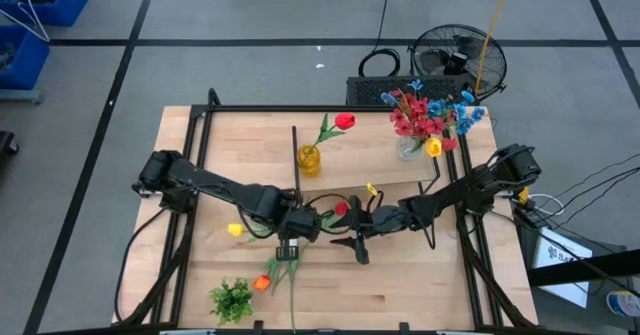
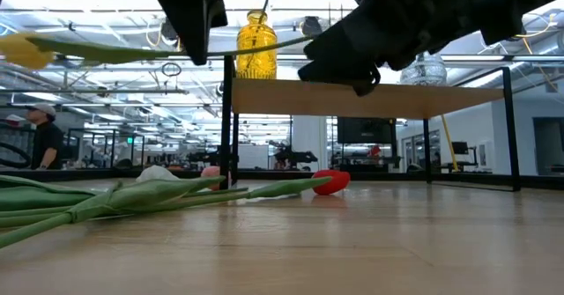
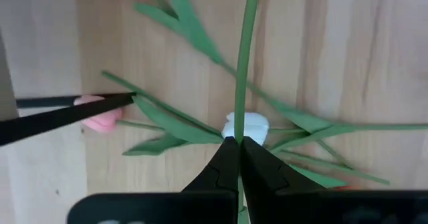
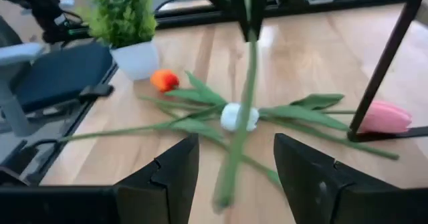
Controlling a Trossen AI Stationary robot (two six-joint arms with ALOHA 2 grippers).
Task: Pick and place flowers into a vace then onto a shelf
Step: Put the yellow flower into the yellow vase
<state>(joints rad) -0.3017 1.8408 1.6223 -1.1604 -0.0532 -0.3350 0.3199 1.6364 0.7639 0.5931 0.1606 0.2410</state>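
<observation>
The left gripper [image 1: 288,247] sits above the tabletop [image 1: 420,285] left of centre, its fingers [image 3: 224,160] pressed together on the green stem of a yellow tulip [image 1: 236,230], which hangs lifted clear of the wood, while white [image 3: 245,125], pink [image 3: 100,117] and orange [image 4: 164,79] tulips lie flat on the table beneath it. Behind, the shelf [image 1: 365,175] carries a yellow vase [image 1: 309,159] holding a red tulip [image 1: 344,121] and, further right, a clear vase [image 1: 410,147] of red sprays and blue blossoms. The right gripper [image 1: 358,243] hovers just right of the left one with its fingers [image 4: 167,177] spread apart, gripping nothing, the held stem passing between them.
</observation>
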